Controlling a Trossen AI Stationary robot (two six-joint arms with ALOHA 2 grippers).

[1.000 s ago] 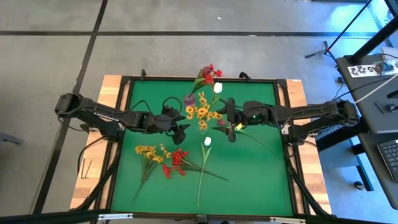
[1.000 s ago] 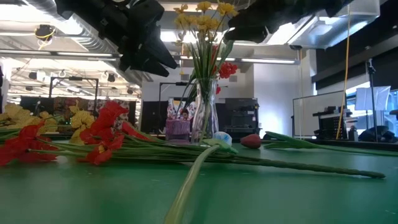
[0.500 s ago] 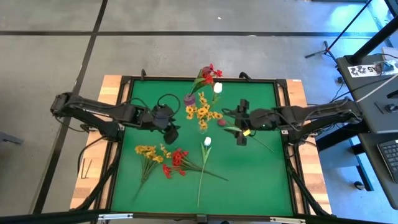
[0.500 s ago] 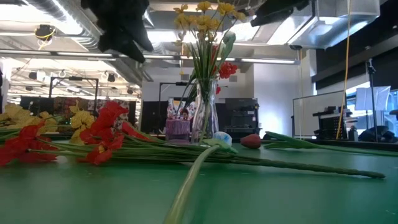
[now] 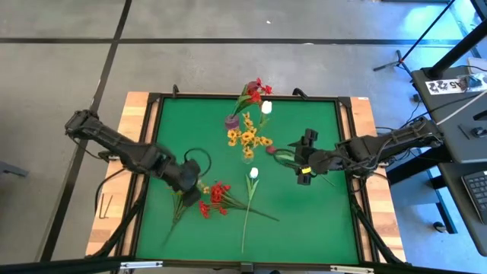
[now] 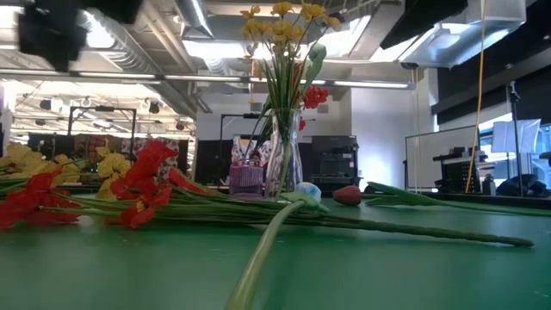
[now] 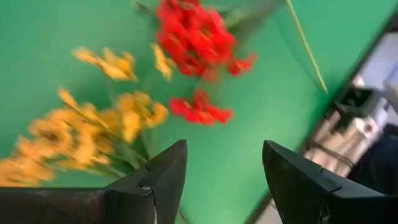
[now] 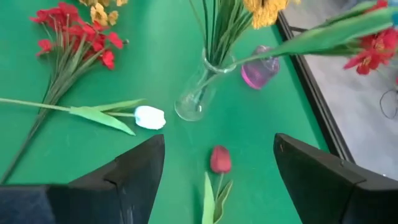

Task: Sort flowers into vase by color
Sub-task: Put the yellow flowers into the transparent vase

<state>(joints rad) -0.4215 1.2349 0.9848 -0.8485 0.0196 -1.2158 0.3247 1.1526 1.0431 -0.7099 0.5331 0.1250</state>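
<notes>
Flowers are seen loose on the near half of the green bench (image 5: 304,221): a yellow spray (image 5: 180,187) nearest the left side, a red spray (image 5: 214,197) touching it on its right, and a white tulip (image 5: 253,173) whose long stem runs toward the near edge. The left gripper (image 5: 192,192) is held above the yellow spray's stems, just beside the red spray; in its wrist view its 2 fingers (image 7: 163,180) are spread apart with nothing between them, yellow and red blossoms lying beyond. Farther back and to the right, the right gripper (image 5: 303,172) is held over a dark pink bud (image 8: 220,158) lying on the bench, its fingers (image 8: 134,171) also parted and empty. Behind these, a clear glass vase (image 8: 198,93) is seen upright near the bench's middle, filled with yellow sprays (image 5: 246,138). At the far edge, a small purple vase (image 5: 231,121) is placed, with red blossoms (image 5: 258,88) and a second white tulip (image 5: 266,107) close by.
</notes>
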